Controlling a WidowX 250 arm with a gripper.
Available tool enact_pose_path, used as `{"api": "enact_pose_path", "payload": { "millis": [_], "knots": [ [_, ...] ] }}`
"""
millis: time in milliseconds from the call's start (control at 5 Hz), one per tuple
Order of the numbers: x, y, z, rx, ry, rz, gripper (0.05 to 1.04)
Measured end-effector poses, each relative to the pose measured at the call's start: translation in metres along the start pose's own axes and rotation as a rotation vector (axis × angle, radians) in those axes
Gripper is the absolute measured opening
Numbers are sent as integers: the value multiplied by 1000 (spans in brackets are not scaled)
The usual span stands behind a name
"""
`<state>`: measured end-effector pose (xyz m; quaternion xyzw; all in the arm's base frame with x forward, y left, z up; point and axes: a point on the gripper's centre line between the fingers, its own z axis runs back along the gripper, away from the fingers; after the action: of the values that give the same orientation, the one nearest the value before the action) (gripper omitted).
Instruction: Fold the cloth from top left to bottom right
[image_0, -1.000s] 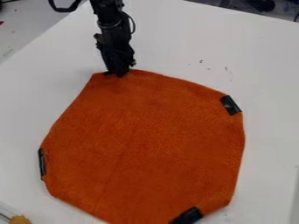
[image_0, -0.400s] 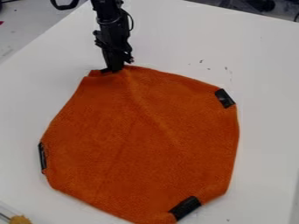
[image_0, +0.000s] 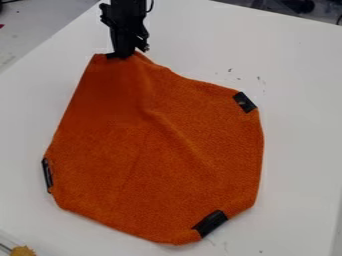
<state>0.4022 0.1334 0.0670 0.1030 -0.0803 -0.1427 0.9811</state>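
Observation:
The black gripper (image_0: 121, 53) hangs at the upper left of the camera view, shut on the top-left edge of the orange cloth (image_0: 153, 155). That part of the cloth looks lifted off the table, with ridges running from it down towards the right. The rest of the cloth lies spread out. Black patches mark its right corner, its left edge and its bottom edge; another dark bit shows right at the gripper's tips.
A white table (image_0: 300, 100) surrounds the cloth, its left edge running diagonally across the upper left. In the bottom left corner is a small yellowish-brown object (image_0: 23, 251) beside a clear item.
The gripper has risen towards the top of the view, drawing the cloth's top-left edge up with it. The whole cloth has shifted upward and slightly left, and ridges have formed.

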Motion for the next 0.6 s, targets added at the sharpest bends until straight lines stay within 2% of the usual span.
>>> {"api": "enact_pose_path", "payload": {
  "millis": [200, 600],
  "knots": [
    [-6, -26, 13, -14, -34, -6, 62],
    [-29, -105, 18, -109, -115, 18, 62]
  ]
}}
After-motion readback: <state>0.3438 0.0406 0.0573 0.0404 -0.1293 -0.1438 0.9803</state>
